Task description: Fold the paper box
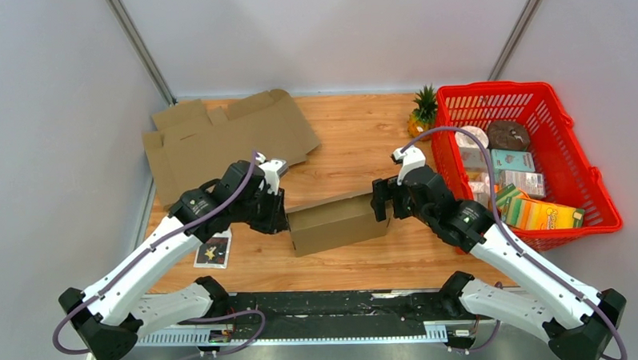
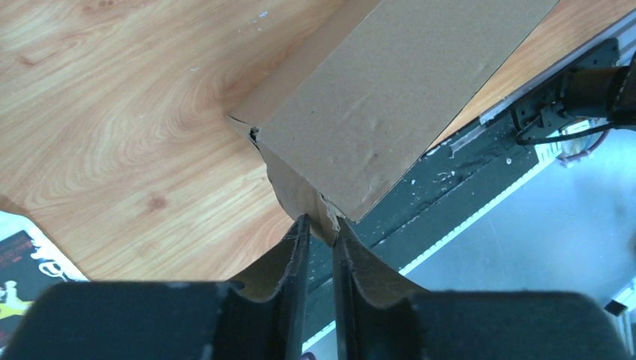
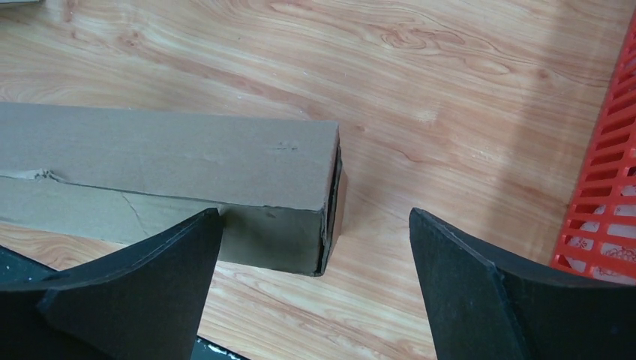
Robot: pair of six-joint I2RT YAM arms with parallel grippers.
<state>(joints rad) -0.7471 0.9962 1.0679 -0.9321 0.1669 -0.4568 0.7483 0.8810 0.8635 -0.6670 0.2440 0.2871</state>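
The paper box (image 1: pixel 337 221) lies closed into a long brown block on the wooden table, between my two grippers. My left gripper (image 1: pixel 281 217) is at its left end. In the left wrist view the narrow jaws of the left gripper (image 2: pixel 321 225) pinch the torn edge of the box's end flap (image 2: pixel 300 191), with the box's side (image 2: pixel 405 90) running away beyond it. My right gripper (image 1: pixel 381 206) hovers at the right end. In the right wrist view the right gripper (image 3: pixel 315 214) is wide open, one finger beside the box (image 3: pixel 165 157), nothing held.
A flat, unfolded cardboard sheet (image 1: pixel 218 135) lies at the back left. A red basket (image 1: pixel 497 85) full of packaged goods stands at the right, with a small pineapple (image 1: pixel 422 112) next to it. A dark card (image 1: pixel 214 252) lies near the left arm. A black rail (image 1: pixel 320 308) runs along the near edge.
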